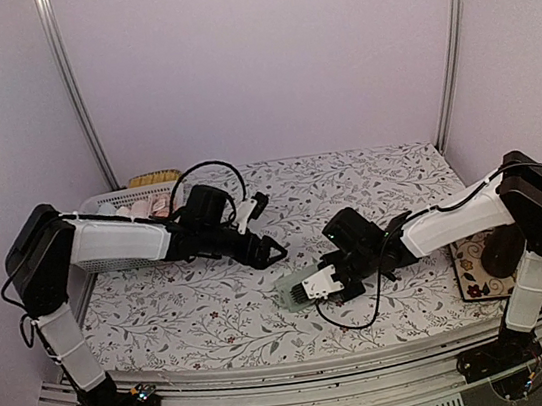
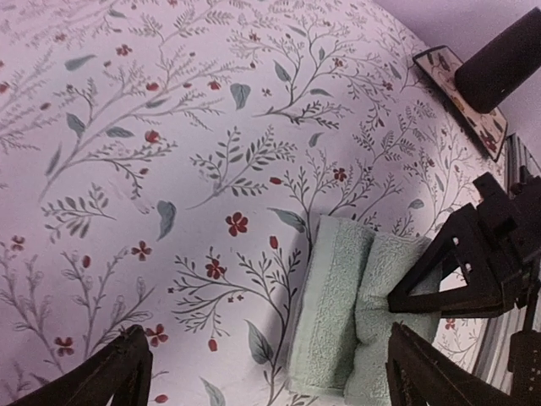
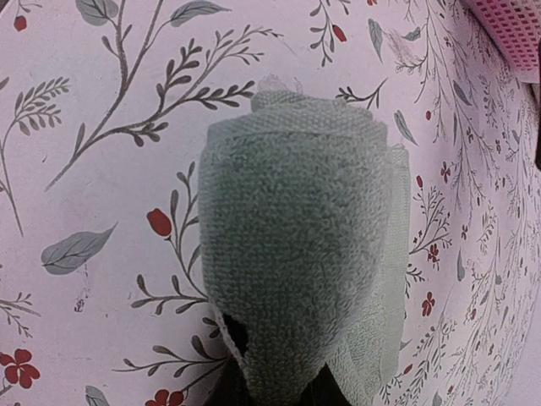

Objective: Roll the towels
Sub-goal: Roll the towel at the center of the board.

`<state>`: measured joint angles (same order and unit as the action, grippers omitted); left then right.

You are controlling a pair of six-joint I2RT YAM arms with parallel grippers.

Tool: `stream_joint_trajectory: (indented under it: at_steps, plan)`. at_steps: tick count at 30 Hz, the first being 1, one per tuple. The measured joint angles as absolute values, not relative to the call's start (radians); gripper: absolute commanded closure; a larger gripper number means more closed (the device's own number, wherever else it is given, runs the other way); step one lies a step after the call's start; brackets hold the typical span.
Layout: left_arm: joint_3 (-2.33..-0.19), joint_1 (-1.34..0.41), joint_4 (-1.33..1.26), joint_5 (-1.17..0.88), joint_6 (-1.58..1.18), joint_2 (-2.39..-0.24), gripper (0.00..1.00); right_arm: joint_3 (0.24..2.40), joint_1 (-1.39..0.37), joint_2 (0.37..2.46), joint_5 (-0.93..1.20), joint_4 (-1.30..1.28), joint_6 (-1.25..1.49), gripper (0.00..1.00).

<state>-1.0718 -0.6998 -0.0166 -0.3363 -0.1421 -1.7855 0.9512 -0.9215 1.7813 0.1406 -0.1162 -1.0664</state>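
Right hand [image 1: 320,283]: clenched on the mint towel [image 1: 292,295], gripping the end nearer the right arm. Sits low, right at the surface [image 1: 197,319]. In its own wrist view, fingertips mostly buried under cloth, just dark slivers at the bottom edge. Can't read the exact gap there. From above and from the left wrist view, black frame pressed against the towel's end.

Mint towel: rolled into a short fat bundle. Lies on the surface near the front edge, about midway between the two arms, slightly toward the right one. Fills the middle of the right wrist view, rounded end up, loose thin edge trailing down one side. From the left wrist view, looks like two thick folds side by side.

Left hand [image 1: 272,253]: spread wide, holding nothing, touching nothing. Hangs above the surface just beyond the towel on the left arm's side, apart from it. Fingers [image 2: 114,372] at the two bottom corners of its own view, with the towel between them.

White lattice basket [image 1: 109,199]: far left corner, behind the left arm. Pinkish cloth [image 1: 139,210] inside, pattern too small to read.

Patterned mat [image 1: 473,277]: right edge of the surface, dark cylinder [image 1: 502,253] standing on it, well apart from the towel.
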Motion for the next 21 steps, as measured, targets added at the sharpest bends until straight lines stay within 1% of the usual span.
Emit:
stream_joint_trajectory:
  at_steps: [6, 14, 21]
  plan:
    - [-1.153, -0.696, -0.026, -0.518, -0.271, -1.958, 0.03, 0.944, -0.922, 1.778, 0.133, -0.107, -1.074, 0.96]
    - [-1.174, -0.682, -0.073, -0.71, -0.353, -2.045, 0.03, 0.902, -0.923, 1.757, 0.109, -0.066, -1.1, 0.97]
    - [-1.112, -0.665, -0.208, -0.862, -0.434, -2.088, 0.05, 0.894, -0.925, 1.755, 0.099, -0.053, -1.112, 0.97]
